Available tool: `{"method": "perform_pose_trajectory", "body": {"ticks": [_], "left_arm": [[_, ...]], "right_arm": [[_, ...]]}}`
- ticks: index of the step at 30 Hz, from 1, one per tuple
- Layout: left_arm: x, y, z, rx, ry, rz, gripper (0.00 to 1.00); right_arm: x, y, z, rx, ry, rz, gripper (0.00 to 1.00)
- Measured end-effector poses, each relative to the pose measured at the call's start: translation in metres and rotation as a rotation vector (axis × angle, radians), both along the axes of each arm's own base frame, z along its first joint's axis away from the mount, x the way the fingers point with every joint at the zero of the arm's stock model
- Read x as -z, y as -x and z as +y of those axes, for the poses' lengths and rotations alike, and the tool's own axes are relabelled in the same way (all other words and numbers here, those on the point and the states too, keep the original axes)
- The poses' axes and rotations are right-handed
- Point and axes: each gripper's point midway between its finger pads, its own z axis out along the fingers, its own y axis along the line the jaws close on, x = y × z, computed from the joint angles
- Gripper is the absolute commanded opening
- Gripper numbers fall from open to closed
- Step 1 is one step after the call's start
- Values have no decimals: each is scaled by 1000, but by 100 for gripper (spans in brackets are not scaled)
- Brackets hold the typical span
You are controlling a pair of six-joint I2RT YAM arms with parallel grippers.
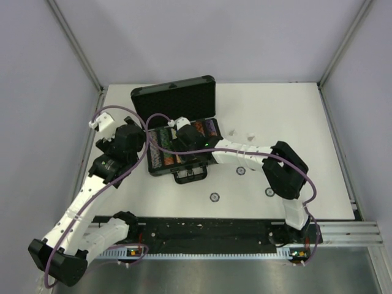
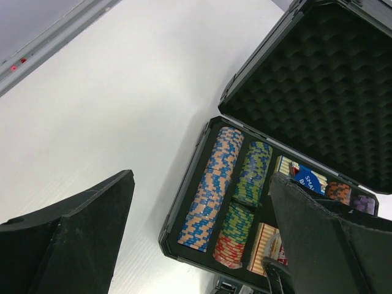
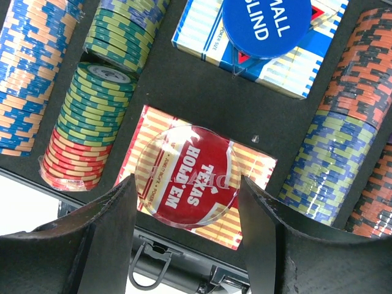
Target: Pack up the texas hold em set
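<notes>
Well, the open briefcase [image 1: 177, 101] held chip rows [image 3: 24, 73] and decks [image 3: 269, 61] (right gripper [image 3: 185, 184] astride red disc [image 3: 190, 162], grip unclear); left gripper [image 2: 202, 176] gaped.

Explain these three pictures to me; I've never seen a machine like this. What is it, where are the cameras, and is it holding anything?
Two white robot arms are bolted to a table, each ending in a two-finger gripper. One picture looks down from above; the other two come from cameras on the wrists. On the table lies an open black briefcase of chip rows and card decks. The left gripper is open and empty. The right gripper straddles a red disc on the red deck; whether it grips, I cannot tell.
</notes>
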Motion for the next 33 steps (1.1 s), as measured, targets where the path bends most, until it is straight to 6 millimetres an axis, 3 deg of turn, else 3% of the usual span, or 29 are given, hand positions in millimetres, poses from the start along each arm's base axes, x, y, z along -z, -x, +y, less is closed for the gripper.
{"method": "perform_pose_trajectory", "body": {"ticks": [4,10,18,24,29,33], "left_arm": [[2,2,2,-12,0,7,98],[3,3,4,-20,-2,11,98],[3,3,4,-20,-1,12,98],[3,2,0,2,6,15,98],[0,-4,-14,88,23,5,97],[-4,-14,-37,207,48,-12,97]], "right_arm": [[1,-1,2,-7,4,-2,57],[0,-1,4,-8,1,-3,76],[-5,-2,0,12,5,-15,78],[-41,-4,-9,61,-41,-50,79],[-80,-12,-45,174,-118,-63,78],[-86,-25,-105,357,-130,-40,79]]}}
